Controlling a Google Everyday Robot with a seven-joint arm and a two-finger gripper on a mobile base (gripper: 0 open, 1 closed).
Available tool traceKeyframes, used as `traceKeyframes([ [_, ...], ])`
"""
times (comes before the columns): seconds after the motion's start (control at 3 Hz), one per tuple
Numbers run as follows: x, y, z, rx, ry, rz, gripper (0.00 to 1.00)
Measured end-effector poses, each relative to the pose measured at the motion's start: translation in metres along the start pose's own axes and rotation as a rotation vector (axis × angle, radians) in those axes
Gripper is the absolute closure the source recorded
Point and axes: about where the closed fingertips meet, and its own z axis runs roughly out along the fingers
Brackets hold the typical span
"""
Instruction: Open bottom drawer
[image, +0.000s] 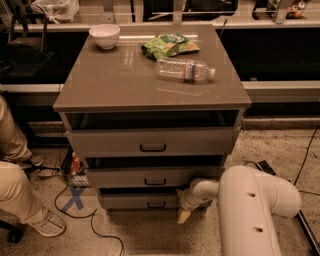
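The bottom drawer (125, 201) sits low in the middle, its front running left to right. The gripper (184, 215) hangs at its right end, and the little black handle (156, 204) lies just left of it. Whether the gripper is spread or closed, I can't tell.

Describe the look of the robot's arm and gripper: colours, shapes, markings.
The arm is a smooth, glossy white shell: a thick rounded tube with two small dark dots, narrowing to a slimmer white jointed wrist. No cables or lettering show on it. The gripper, low by the right end of the bottom drawer, ends in a pale cream-yellow tip.
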Motion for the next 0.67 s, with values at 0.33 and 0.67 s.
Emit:
traceKeyframes([
  [0.33, 0.0267, 0.0032, -0.0051, 0.035, 0.068, 0.072, 0.49],
  [0.67, 0.0336, 0.0064, -0.0110, 0.047, 0.088, 0.089, 0.72],
])
